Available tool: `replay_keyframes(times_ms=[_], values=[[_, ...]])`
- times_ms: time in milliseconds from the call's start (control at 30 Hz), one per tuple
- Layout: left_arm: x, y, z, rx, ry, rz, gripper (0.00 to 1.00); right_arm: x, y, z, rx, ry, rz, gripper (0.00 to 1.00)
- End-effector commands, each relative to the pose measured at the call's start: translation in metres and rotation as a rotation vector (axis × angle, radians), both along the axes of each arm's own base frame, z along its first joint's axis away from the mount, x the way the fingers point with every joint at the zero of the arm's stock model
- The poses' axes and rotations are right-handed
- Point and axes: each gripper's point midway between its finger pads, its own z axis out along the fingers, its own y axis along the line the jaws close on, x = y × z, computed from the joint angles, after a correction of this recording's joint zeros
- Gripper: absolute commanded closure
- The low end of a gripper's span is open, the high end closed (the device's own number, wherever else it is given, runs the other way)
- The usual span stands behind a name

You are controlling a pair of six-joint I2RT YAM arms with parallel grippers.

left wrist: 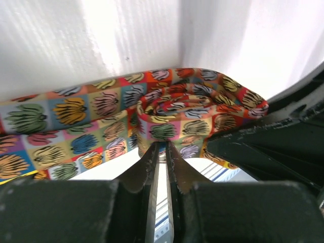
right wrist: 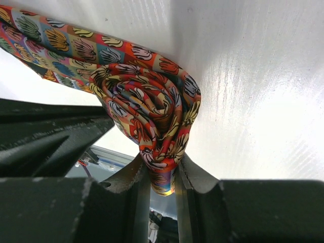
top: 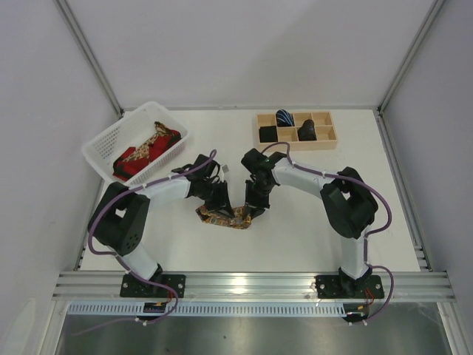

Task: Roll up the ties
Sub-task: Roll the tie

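Observation:
A multicoloured patterned tie (top: 222, 219) lies on the white table between my two grippers. Its end is wound into a loose roll (right wrist: 147, 101), and the rest trails off flat (left wrist: 71, 116). My right gripper (right wrist: 163, 169) is shut on the bottom of the roll, with fabric pinched between its fingers. My left gripper (left wrist: 162, 147) is nearly closed, and its tips pinch the tie's edge just beside the roll (left wrist: 187, 106). In the top view the left gripper (top: 219, 203) and the right gripper (top: 253, 209) stand close together over the tie.
A white basket (top: 103, 144) at the back left holds red and gold ties (top: 144, 154). A wooden compartment tray (top: 295, 140) at the back right holds a blue-striped roll (top: 285, 117) and black rolls (top: 307, 131). White walls enclose the table.

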Motion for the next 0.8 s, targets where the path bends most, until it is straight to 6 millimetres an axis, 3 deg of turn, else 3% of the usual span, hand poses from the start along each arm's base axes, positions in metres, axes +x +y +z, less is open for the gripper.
replay_keyframes(times_ms=[0,267,500,767], values=[[0.007,0.003,0.006,-0.007,-0.044,0.002,0.85,0.005,0.001,0.005,-0.026,-0.017,-0.017,1.0],[0.005,0.006,-0.005,0.023,-0.018,-0.006,0.86,0.006,0.007,0.01,0.011,-0.021,-0.02,1.0],[0.01,-0.008,-0.01,0.012,-0.003,-0.026,0.87,0.007,0.015,0.019,0.059,-0.028,-0.01,1.0],[0.008,-0.049,0.004,-0.066,-0.005,-0.09,0.87,0.009,0.025,0.032,0.12,-0.036,0.007,1.0]])
